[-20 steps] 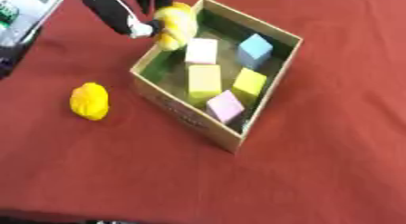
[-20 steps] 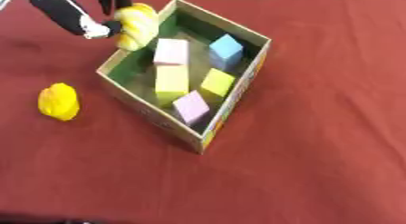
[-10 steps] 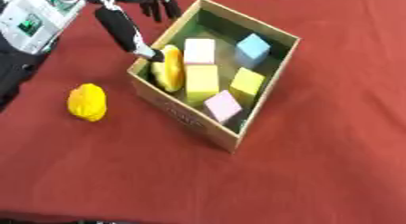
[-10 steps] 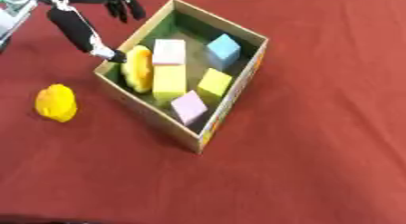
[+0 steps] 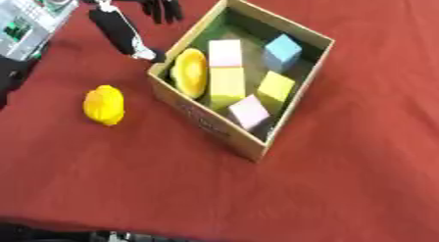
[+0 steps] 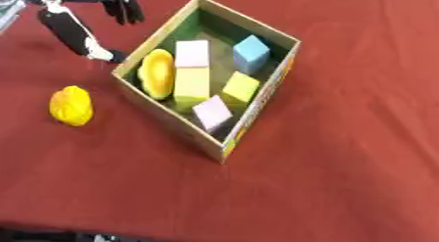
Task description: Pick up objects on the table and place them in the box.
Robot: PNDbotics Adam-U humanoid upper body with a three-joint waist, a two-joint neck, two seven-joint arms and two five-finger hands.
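An open cardboard box [image 5: 204, 119] stands on the red tablecloth. Inside it lie a pink cube [image 5: 226, 52], a blue cube [image 5: 282, 52], a yellow cube [image 5: 226, 87], a yellow-green cube [image 5: 276, 86] and a lilac cube [image 5: 249, 112]. A yellow rounded object [image 5: 190, 73] leans against the box's inner left wall. A second yellow rounded object [image 5: 104, 105] lies on the cloth left of the box. My left hand [image 5: 120, 28] hovers at the top left, just outside the box's left corner, open and holding nothing, fingers [image 5: 163, 8] hanging down. My right hand is out of view.
The grey piece [image 5: 22, 21] with green parts at the top left edge belongs to my left hand. Red cloth [image 5: 360, 153] stretches right of and in front of the box.
My left hand let the yellow object drop into the box against its left wall, then moved down and to the left, open.
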